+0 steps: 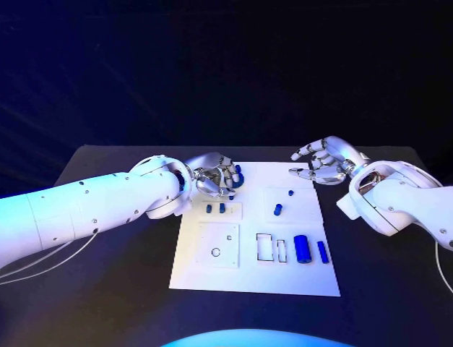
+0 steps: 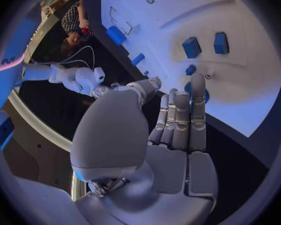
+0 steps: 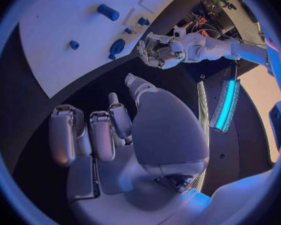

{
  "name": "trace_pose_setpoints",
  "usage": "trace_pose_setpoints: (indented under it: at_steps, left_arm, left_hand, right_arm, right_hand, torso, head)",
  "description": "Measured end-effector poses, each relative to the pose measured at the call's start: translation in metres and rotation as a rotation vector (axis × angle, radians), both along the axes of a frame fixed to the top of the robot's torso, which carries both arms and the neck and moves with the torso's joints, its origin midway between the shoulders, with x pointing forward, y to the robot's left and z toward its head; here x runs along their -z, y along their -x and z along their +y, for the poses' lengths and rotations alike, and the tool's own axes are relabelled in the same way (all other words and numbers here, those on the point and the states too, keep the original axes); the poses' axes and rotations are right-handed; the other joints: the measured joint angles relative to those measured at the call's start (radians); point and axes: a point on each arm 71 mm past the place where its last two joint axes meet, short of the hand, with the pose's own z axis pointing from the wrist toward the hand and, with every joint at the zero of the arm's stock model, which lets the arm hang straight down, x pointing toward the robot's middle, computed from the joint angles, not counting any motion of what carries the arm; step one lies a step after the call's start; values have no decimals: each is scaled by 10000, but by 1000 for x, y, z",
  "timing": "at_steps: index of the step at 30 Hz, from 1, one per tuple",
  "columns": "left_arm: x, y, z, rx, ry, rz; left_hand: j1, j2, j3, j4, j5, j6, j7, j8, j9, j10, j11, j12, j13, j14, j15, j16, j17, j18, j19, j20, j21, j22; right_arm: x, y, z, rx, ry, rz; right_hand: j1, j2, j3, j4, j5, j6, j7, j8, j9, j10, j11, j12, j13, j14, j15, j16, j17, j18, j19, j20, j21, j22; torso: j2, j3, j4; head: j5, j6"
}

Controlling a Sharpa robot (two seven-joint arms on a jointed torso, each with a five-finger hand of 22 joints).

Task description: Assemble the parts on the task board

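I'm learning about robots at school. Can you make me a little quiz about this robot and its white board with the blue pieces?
1. True or false: the right hand is holding a blue piece.
2. Which hand is over the far left corner of the task board? A) left hand B) right hand C) neither
3. Fill in the missing word: the big blue cylinder lies on the board's near part, close to its ______ edge.

Key
1. False. The right hand holds nothing, its fingers apart, beside the board's far right corner.
2. A. The left hand is there, fingers by a curved blue piece.
3. Right.
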Motion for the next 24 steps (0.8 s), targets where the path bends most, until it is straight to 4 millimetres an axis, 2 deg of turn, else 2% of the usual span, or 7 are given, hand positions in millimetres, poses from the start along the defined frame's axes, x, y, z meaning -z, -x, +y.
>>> trace_pose_setpoints:
  at_steps: [6, 15, 24]
  left_arm:
    - [7, -3, -7, 547, -852, -881]
    - [11, -5, -13, 938, -1757, -1437]
    - [15, -10, -15, 889, -2355, -1506]
  left_hand:
    - [-185, -184, 2, -2, 0, 483, 43, -155, -381, 0, 1, -66, -239, 192, 8, 352, 137, 0, 0, 0, 106, 43]
    - [-237, -237, 97, -98, -37, 1241, 125, -352, -898, 81, -33, -66, -520, 818, -18, 1124, 748, 0, 274, -45, 434, 312]
    - [-277, -276, 141, -142, -36, 1338, 123, -434, -1065, 113, -35, -88, -662, 880, -20, 1283, 823, -1, 416, -51, 699, 649]
  right_arm:
    - [0, 0, 0, -12, -27, -27]
    - [0, 0, 0, -16, -50, -34]
    - [0, 0, 1, -24, -64, -36]
  right_hand:
    - [0, 0, 28, -27, 39, 0, 0, 0, 0, 0, 0, 0, -1, 0, 0, 0, -1, 0, 0, 0, 0, -1]
    - [0, 0, 55, 0, 39, 0, 0, 39, 0, 1, 0, 0, -2, 0, 0, 0, -2, 0, 0, 0, 1, -2]
    - [0, 0, 55, 0, 39, 0, 0, 39, 0, 1, 0, 0, -3, 0, 0, 0, -3, 0, 0, 1, 1, -2]
  torso:
    - [0, 2, -8]
    - [3, 16, -15]
    - [-9, 16, 0]
  head:
    - [-15, 12]
    - [-34, -5]
    - [-44, -35]
